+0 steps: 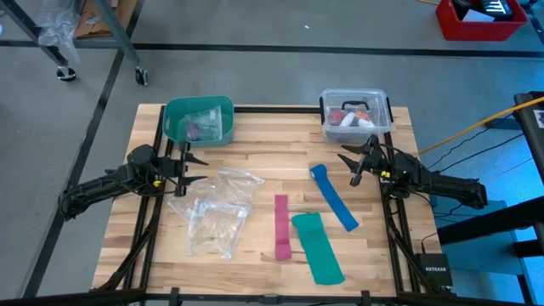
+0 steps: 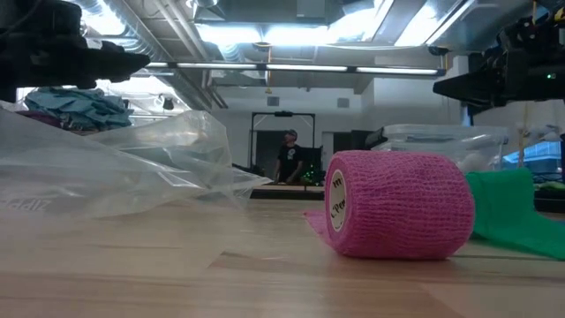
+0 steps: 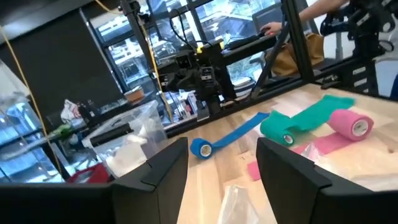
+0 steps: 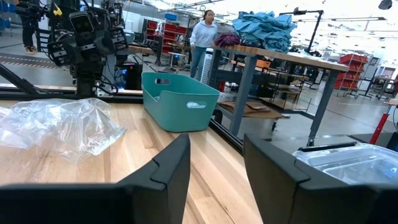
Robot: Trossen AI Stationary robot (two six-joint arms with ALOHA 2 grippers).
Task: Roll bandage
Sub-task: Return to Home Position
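The purple-mauve bandage (image 1: 281, 223) lies flat on the wooden table, running from far to near. Its near end is wound into a small stubby roll (image 1: 283, 251), which stands large in the low view (image 2: 397, 205) and also shows in the left wrist view (image 3: 351, 123). My left gripper (image 1: 192, 168) hovers open and empty at the table's left, beside the plastic bags. My right gripper (image 1: 351, 167) hovers open and empty at the table's right, near the blue strip's far end. Neither touches the bandage.
A green strip (image 1: 316, 246) lies right of the bandage, and a blue strip (image 1: 333, 197) with a rolled far end lies beyond it. Clear plastic bags (image 1: 217, 208) lie left of centre. A teal bin (image 1: 198, 119) and a clear lidded box (image 1: 355, 113) stand at the far edge.
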